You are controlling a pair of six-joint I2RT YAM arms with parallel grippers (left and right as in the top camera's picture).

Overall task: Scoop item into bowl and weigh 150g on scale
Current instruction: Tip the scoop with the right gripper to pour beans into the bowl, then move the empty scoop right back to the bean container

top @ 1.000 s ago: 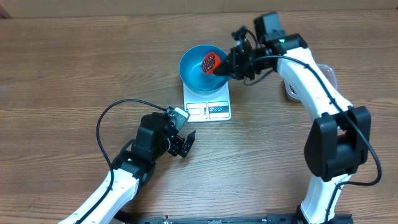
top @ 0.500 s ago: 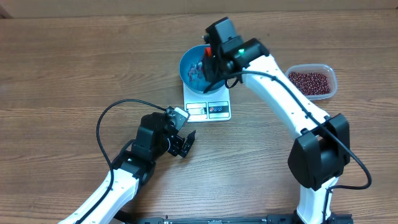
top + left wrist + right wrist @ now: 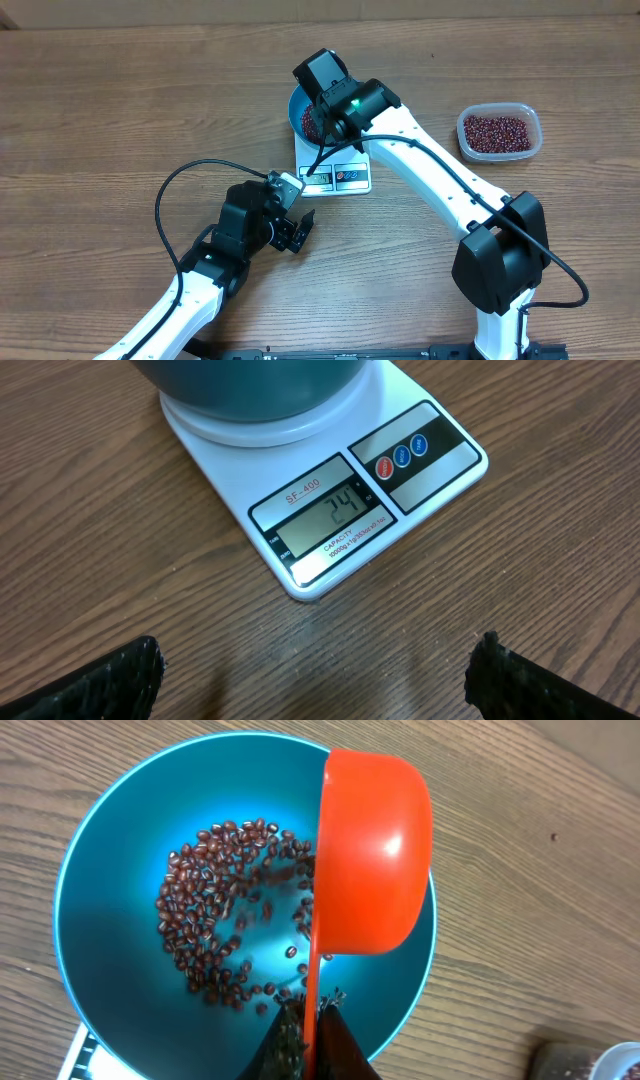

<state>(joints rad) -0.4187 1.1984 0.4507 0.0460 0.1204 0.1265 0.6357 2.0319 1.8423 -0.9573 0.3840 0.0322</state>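
Clamped on a tipped orange plastic scoop, the right gripper may spill maroon beans over the three-o'clock rim of the round teal bowl; the left gripper gapes empty.

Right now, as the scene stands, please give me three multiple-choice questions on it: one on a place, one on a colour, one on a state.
1. Where does the bowl stand?
A. on the bare wood
B. on the scale
C. inside a plastic tub

2. Which colour has the scoop?
A. green
B. white
C. orange-red

3. How is the left gripper?
A. open and empty
B. shut on the bowl
C. shut on a cable

Answers:
1 B: the left wrist view shows the bowl's base on the white platform.
2 C: the scoop shows orange-red above the beans.
3 A: its jaws stand far apart, with only the table between them.
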